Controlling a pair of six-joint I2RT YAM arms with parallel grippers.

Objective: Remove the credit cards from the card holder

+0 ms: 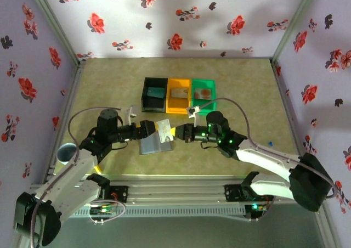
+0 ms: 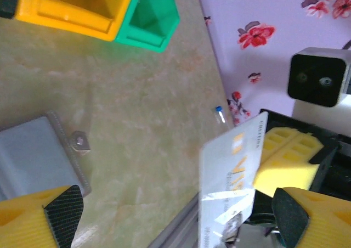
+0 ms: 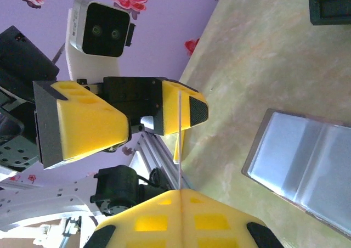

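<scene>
Top: pale card (image 1: 163,127) is pinched by right gripper (image 1: 180,133) at frame ctr, over card holder (image 1: 155,146). Left wrist: left gripper (image 2: 175,218) is spread wide round card. Right wrist: card is seen edge-on; may be dropped if released early.

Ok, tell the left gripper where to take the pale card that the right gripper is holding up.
Take the pale card by its free end, one pad on each flat face. The right gripper pinches the other end, holding it clear of the table, so the open left gripper should likely come in head-on, opposite the right, straddling the thin edge.
</scene>
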